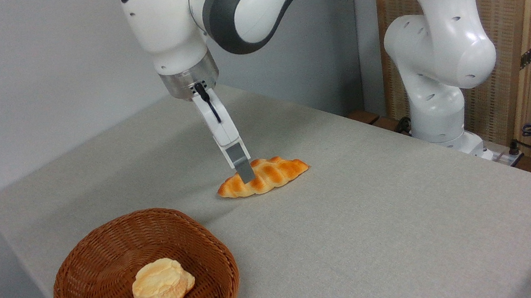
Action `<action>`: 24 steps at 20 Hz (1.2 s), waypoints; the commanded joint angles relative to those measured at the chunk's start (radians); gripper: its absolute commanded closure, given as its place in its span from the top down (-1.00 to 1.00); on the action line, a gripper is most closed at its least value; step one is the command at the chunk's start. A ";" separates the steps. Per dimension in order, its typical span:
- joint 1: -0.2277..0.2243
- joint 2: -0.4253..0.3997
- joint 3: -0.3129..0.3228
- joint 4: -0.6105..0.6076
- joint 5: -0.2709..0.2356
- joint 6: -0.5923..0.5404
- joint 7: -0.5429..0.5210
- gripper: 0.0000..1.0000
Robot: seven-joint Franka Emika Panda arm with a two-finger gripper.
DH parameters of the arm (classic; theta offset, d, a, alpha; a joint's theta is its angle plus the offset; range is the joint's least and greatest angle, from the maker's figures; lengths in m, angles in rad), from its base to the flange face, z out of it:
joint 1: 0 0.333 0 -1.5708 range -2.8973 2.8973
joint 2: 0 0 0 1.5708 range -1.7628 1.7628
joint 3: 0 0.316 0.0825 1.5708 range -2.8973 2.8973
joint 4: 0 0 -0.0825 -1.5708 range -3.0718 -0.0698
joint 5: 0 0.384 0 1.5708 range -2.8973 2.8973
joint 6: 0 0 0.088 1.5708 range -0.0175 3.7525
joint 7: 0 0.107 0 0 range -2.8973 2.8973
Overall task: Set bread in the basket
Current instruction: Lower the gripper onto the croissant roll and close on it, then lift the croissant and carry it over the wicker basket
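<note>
- Golden orange-brown bread (269, 174), a long twisted loaf with pointed ends, lies flat on the grey table (410, 232), near the middle of it.
- Its long axis runs from lower left to upper right in the picture, only a little tilted from horizontal.
- The gripper (245, 171) is still above the loaf, left of its middle. One grey finger (243, 168) is seen in front of the bread, across its near side.
- The second finger is hidden behind the first one or behind the loaf, so I cannot tell how wide the jaws stand, or if they already press on the bread.
- The fingers seem lined up to straddle the loaf across its short width, which I judge is the correct way to take it.
- The loaf rests on the table, so it is not lifted yet.
- The woven wicker basket (104, 252) stands at the lower left, well apart from the bread, toward the camera. A pale yellow bun (163, 284) lies inside it.
- For the coming move, the carry must therefore go from the loaf toward the lower left and nearer to the camera.
</note>
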 commanded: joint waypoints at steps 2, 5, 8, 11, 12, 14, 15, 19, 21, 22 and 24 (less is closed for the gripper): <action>-0.038 0.013 -0.007 -0.013 0.058 -0.011 0.013 1.00; -0.038 0.043 -0.037 -0.016 0.104 -0.011 0.013 1.00; -0.045 0.063 -0.043 -0.016 0.106 -0.011 0.013 1.00; -0.050 0.076 -0.046 -0.016 0.109 -0.011 0.010 0.84; -0.050 0.076 -0.046 -0.016 0.118 -0.011 0.001 0.66; -0.049 0.076 -0.046 -0.016 0.127 -0.011 -0.004 0.05; -0.049 0.077 -0.046 -0.016 0.127 -0.011 -0.007 -0.09; -0.049 0.077 -0.046 -0.014 0.127 -0.011 -0.007 -0.14; -0.047 0.076 -0.044 -0.011 0.127 -0.011 -0.007 -0.14; -0.041 0.068 -0.038 -0.002 0.126 -0.009 -0.008 -0.14; -0.021 0.063 -0.011 0.076 0.121 -0.009 -0.042 -0.14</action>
